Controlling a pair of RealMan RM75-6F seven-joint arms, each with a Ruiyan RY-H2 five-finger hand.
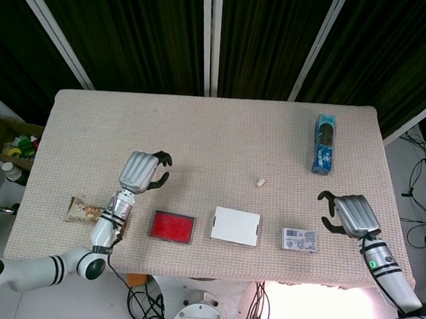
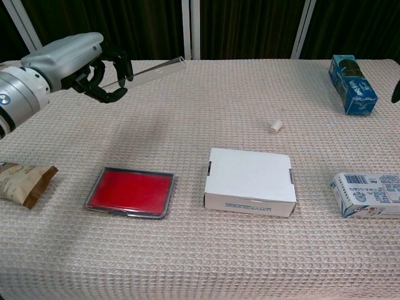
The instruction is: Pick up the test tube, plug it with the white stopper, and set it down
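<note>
We hold the one test tube (image 2: 147,70) aloft in our left hand (image 2: 74,59), fingers curled around its base at the upper left of the chest view; its long axis runs rightward, open mouth slightly raised. The single white stopper (image 2: 275,126) lies on the table (image 2: 206,262), right of centre. Our right hand (image 1: 351,213), fingers spread and holding nothing, is nearer to it.

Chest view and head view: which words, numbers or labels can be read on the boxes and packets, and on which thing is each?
No text can be read with certainty.
Small white box with barcode: print and barcode, too small.
Blue packet: graphics, lettering blurred.
White box: a faint line on the front edge, unreadable.
Snack packet: print too small.
Red tray: no text.
</note>
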